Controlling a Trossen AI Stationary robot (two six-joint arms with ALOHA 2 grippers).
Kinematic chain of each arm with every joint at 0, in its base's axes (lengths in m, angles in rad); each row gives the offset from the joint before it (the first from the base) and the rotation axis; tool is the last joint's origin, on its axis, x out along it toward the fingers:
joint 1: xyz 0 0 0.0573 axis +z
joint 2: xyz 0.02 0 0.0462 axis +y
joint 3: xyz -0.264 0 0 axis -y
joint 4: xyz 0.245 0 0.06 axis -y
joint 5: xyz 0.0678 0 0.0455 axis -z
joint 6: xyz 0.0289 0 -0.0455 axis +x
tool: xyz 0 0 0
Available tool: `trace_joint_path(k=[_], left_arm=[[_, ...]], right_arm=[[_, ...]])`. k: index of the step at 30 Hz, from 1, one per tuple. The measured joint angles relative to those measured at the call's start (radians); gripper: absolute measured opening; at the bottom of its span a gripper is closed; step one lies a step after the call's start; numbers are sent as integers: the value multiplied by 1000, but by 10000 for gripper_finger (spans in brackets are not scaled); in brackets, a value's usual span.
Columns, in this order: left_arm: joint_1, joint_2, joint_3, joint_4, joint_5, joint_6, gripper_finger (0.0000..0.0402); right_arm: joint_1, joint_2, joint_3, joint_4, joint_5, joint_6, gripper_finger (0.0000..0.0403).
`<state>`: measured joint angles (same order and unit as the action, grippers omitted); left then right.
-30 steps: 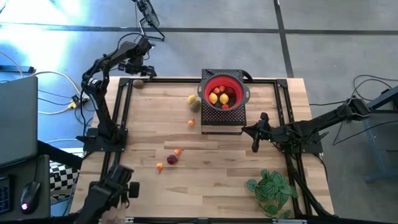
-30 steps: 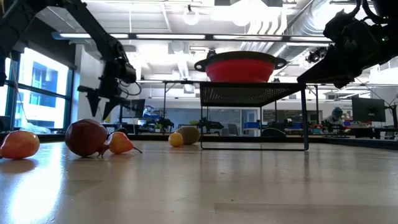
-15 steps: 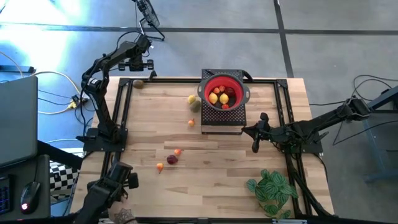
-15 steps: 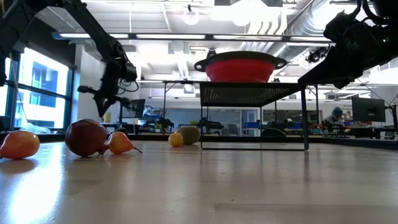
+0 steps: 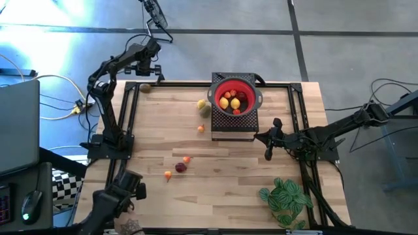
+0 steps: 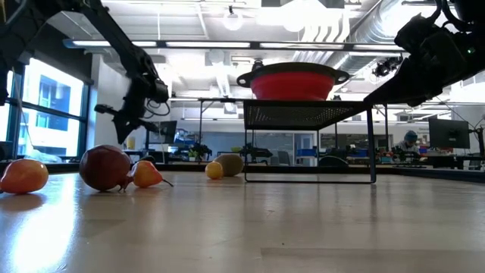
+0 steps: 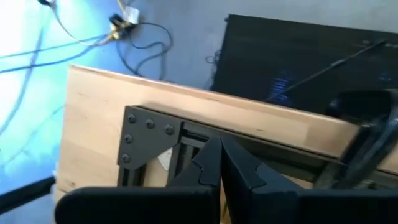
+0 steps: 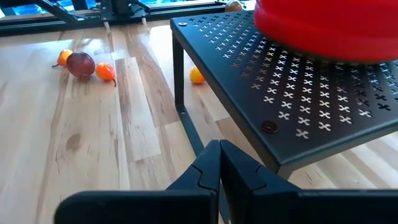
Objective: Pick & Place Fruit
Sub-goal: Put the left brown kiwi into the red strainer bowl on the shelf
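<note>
at far-left table corner | left gripper (image 5: 147,65) clenched empty above brownish fruit (image 5: 147,89) | right gripper (image 5: 268,155) clenched, idle beside rack (image 5: 233,126) | other fruit in red bowl (image 5: 236,99), some loose mid-table | risk: shut fingers nudge fruit off edge

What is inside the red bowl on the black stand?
The red bowl holds yellow, orange and dark red fruit. Any pieces lying under these are covered.

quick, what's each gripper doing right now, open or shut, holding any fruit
left gripper: shut, holding nothing, raised over the table's far left corner.
right gripper: shut, holding nothing, beside the black stand.
</note>
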<state>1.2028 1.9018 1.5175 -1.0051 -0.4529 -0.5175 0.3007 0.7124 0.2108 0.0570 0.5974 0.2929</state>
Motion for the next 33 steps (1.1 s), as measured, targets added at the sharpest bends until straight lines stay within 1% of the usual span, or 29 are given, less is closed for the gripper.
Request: trace_joint_path(k=[4,7,9,12,17,22,25,27,29,31,33], left_arm=[[18,0,32,-32,87,-5,0],[29,0,48,-40,124,-16,0],[28,0,49,-45,124,-22,0],[28,0,49,-12,128,-32,0],[27,0,48,41,189,-32,0],[27,0,56,-4,239,-39,0],[27,-1,63,-23,270,-139,0],[27,-1,62,-27,291,-180,0],[11,-1,62,-32,260,-203,0],[-17,-1,54,-45,173,-253,0],[-50,-1,41,-43,113,-316,0]], right_arm=[[0,0,0,0,1,-8,2],[0,0,0,0,2,-9,2],[0,0,0,0,2,-9,2],[0,0,0,0,3,-9,2],[0,0,0,0,2,-9,2],[0,0,0,1,2,-5,2],[0,0,0,1,2,-7,2],[0,0,0,0,2,-10,2],[0,0,0,0,1,-10,2],[0,0,0,0,-6,-10,2],[0,0,0,0,-18,-10,2]])
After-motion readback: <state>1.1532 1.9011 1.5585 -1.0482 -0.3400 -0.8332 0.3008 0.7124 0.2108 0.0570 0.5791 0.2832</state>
